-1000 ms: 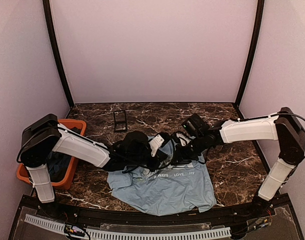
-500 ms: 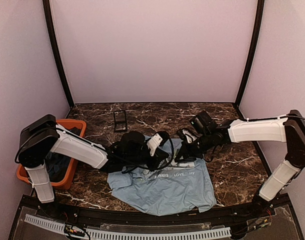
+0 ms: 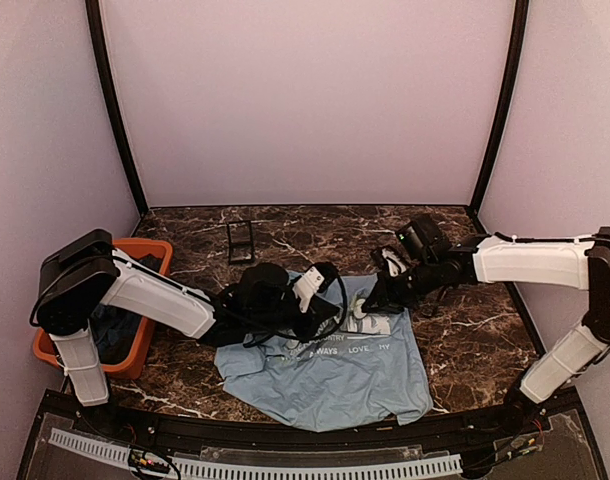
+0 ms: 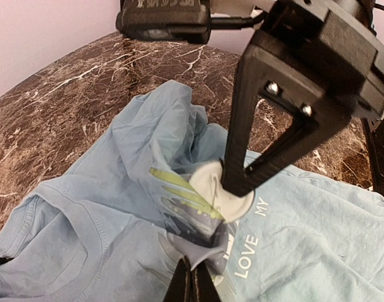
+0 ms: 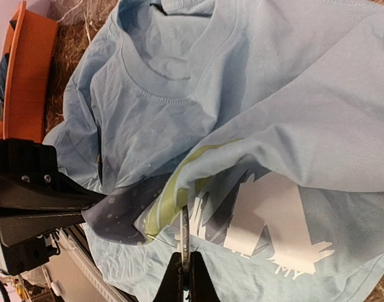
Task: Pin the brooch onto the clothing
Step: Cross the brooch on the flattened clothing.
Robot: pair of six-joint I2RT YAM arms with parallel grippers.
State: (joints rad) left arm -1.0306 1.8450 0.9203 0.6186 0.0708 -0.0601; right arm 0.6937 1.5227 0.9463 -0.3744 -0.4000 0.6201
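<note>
Nearest the arm bases, the light blue short-sleeved T-shirt with white chest lettering (image 3: pixel 335 385) lies spread on the dark brown marbled table top (image 3: pixel 465 330), its hem toward the near edge. Farther in, the two arms meet over the printed chest. The left gripper (image 4: pixel 192 282) is closed tight, pinching a raised fold of the printed fabric and holding it up as a ridge.

Just beyond that ridge the right gripper (image 5: pixel 182 274) reaches in from the right, also closed. It grips what I judge to be the brooch (image 4: pixel 208 185). This is a small round disc, pale in the left wrist view and a thin upright sliver in the right wrist view. Its pin cannot be made out.

So the brooch sits in the right arm's hold, a little beyond the left fingertips. It is touching or just beside the lifted fold, which of the two I cannot tell, with its flat face toward the fabric. The coming move turns on that: the right arm would have to press across the ridge toward the left fingers' side.

Off to the left, an orange plastic bin (image 3: pixel 153 252) holds darker garments. Farthest back lies a small black-framed square case (image 3: pixel 241 241).
</note>
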